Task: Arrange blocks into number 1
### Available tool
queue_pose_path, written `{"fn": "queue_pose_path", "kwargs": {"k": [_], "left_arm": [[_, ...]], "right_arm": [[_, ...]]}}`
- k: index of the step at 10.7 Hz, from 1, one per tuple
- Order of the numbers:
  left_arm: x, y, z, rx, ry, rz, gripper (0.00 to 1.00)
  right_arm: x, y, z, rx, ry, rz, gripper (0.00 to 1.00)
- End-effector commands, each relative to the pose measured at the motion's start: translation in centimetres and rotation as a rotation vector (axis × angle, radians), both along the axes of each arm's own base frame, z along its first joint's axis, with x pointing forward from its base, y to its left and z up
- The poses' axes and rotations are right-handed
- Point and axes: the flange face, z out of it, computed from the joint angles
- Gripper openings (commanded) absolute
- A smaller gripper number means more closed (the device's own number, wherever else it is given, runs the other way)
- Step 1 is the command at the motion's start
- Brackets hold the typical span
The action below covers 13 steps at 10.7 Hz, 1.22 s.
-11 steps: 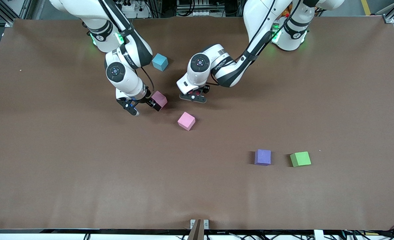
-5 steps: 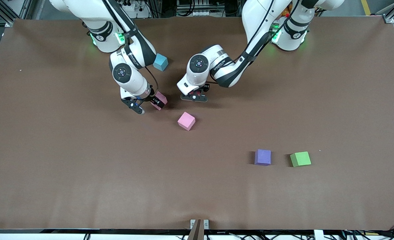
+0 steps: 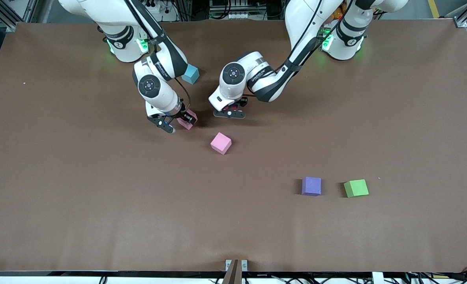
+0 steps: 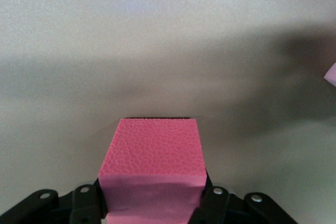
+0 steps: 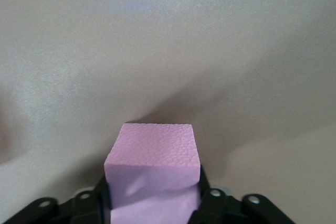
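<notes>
My right gripper (image 3: 180, 121) is low over the table and shut on a pink block (image 3: 189, 119); that block (image 5: 152, 156) fills the space between the jaws of the right gripper (image 5: 152, 205). My left gripper (image 3: 229, 113) is low over the table beside it, shut on a red block (image 3: 230, 108) that looks deep pink (image 4: 155, 150) between the jaws of the left gripper (image 4: 153, 205). A second pink block (image 3: 221, 142) lies free, nearer the front camera than both grippers. The purple block (image 3: 311, 185) sits toward the left arm's end. The orange block is out of view.
A green cube (image 3: 355, 188) lies beside the purple block, toward the left arm's end. A light-blue cube (image 3: 190, 73) sits near the right arm's base, partly covered by that arm. The brown table (image 3: 99, 205) is bare toward the front camera.
The right arm has swung a little toward the left gripper and lowered onto its pink block and closed on it. The left gripper has barely shifted. The loose blocks have not moved.
</notes>
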Motion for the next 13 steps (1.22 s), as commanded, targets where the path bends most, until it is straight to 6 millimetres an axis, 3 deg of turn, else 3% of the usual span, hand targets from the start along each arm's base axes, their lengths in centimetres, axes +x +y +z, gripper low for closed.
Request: {"fn": "queue_pose_path", "kwargs": {"k": [1,2,4,7,10,12,13], "left_arm": [[-2.2,-1.1,-2.0,0.043,-0.007,-0.018,1.0],[-2.0,-1.2,-1.4,0.044,-0.02,-0.001,1.0],[-0.5,-1.3,2.1,0.008,-0.066,0.012,1.0],[3.5,-0.7,6.8,-0.013,-0.23,-0.067,1.0],[5.7,-2.6,5.5,-0.041,-0.349,-0.207,1.0],[7.8,-2.2,5.3,-0.086,-0.411,-0.276,1.0],[8.7,-1.9,4.8,-0.101,-0.431,-0.286,1.0]], "right_arm": [[-0.1,-0.3,-0.3,0.001,-0.004,0.011,0.47],[0.1,-0.5,0.0,0.004,-0.01,0.014,0.48],[1.2,-1.5,1.3,0.025,-0.036,0.076,0.48],[1.8,-1.8,2.5,0.041,-0.064,0.118,0.48],[1.9,-0.5,4.9,0.071,-0.122,0.251,0.48],[2.4,-1.8,6.5,0.077,-0.127,0.311,0.48],[3.3,-3.7,7.0,0.078,-0.122,0.324,0.48]]}}
